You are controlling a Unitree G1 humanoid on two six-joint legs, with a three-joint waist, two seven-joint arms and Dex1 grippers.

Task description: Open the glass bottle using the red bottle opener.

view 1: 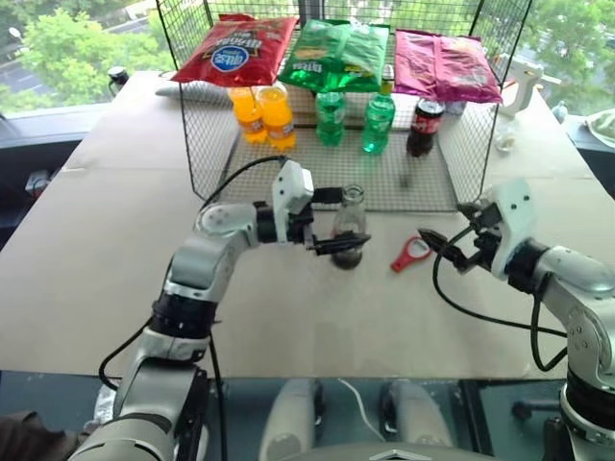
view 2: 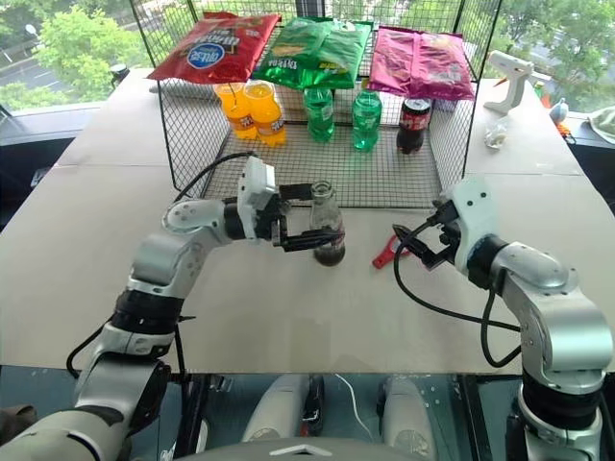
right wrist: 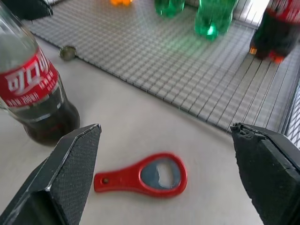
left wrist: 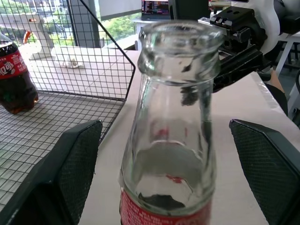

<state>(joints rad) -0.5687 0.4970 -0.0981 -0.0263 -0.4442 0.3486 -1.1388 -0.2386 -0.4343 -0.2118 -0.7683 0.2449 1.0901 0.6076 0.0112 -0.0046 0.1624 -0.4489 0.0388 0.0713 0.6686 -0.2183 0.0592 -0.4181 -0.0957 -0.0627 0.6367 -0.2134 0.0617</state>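
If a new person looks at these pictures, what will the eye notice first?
First, the glass bottle standing mid-table with no cap, between the open fingers of the left tool. Next, the red bottle opener lying flat beside it, before the open right tool. Behind them, bright snack bags top a wire rack.

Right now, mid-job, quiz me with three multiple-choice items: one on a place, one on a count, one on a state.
1. Where is the red bottle opener?
A. Flat on the table
B. In the right hand
C. In the basket

2. How many green bottles stand in the basket?
A. One
B. Two
C. Four

3. What is the glass bottle's mouth like?
A. Capped
B. Uncapped
C. Corked

Answers: 1 A, it lies below the open right hand. 2 B, two stand side by side. 3 B, the left wrist view shows a bare rim.
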